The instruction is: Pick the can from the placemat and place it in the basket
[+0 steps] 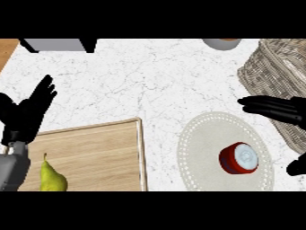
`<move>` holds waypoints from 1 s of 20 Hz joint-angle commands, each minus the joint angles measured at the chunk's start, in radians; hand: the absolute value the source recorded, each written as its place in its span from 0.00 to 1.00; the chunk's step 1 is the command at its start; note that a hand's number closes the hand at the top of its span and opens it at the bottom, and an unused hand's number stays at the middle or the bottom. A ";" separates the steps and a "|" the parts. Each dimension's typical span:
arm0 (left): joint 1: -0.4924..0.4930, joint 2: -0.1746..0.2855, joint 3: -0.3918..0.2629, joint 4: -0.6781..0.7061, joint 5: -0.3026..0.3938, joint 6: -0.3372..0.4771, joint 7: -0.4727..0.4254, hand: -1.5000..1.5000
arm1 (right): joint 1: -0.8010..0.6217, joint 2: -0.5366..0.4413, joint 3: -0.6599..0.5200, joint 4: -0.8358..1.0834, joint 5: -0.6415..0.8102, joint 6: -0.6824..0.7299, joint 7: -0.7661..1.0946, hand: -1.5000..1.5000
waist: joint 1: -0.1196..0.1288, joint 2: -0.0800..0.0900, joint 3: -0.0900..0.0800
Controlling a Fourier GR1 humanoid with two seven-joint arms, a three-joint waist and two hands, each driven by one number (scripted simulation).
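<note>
head view: the can (238,158) stands on the right part of the mat (205,134), red wall and pale top facing up, touched by nothing. the right hand (284,109) comes in from the right edge, its fingers straight and spread well away from the thumb. in the view the fingers lie above the can and the thumb just beside it to the right, so the can sits near the mouth of that gap but in no grasp. how high the hand is over the mat cannot be told. the basket (284,67) is at the upper right, its wall just beside the mat and partly under the right forearm. the left hand (24,114) rests open, fingers up, at the left edge, above the board (95,150) with the pear (51,178).

i judge the grasp as not yet made. the likely trouble is an off-centre close: if the hand drops or shuts from here, the thumb could meet the can first and shove or tip it across the mat. as the fingers curl they would hide the can, so a poor hold might go unseen. with the basket so near, a lift kept too low could knock the can against the wall rather than clear the rim.
</note>
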 commanded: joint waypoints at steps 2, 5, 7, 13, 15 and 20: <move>-0.027 0.005 0.019 -0.012 0.006 -0.011 0.051 0.50 | 0.033 0.094 0.062 0.081 0.026 -0.003 -0.113 0.00 | -0.002 -0.002 -0.001; -0.030 0.022 0.064 0.056 0.014 -0.066 -0.003 0.50 | -0.010 0.100 0.087 0.161 0.117 -0.015 -0.165 0.00 | -0.003 -0.001 -0.001; 0.054 0.001 0.048 -0.024 -0.006 -0.049 -0.018 0.50 | 0.082 0.105 0.115 0.104 0.182 -0.087 -0.175 0.00 | -0.006 -0.004 -0.001; 0.041 -0.041 0.034 -0.061 -0.039 -0.023 0.045 0.50 | -0.038 0.188 0.179 0.166 0.281 -0.059 -0.067 0.00 | -0.003 -0.004 -0.002; 0.010 -0.041 0.057 0.016 -0.055 -0.048 -0.020 0.50 | -0.017 0.195 0.189 0.222 0.345 -0.103 -0.134 0.00 | -0.007 -0.003 -0.002; -0.026 -0.068 0.048 0.009 -0.082 -0.026 0.043 0.50 | -0.005 0.217 0.203 0.308 0.403 -0.153 -0.212 0.00 | -0.007 -0.003 -0.001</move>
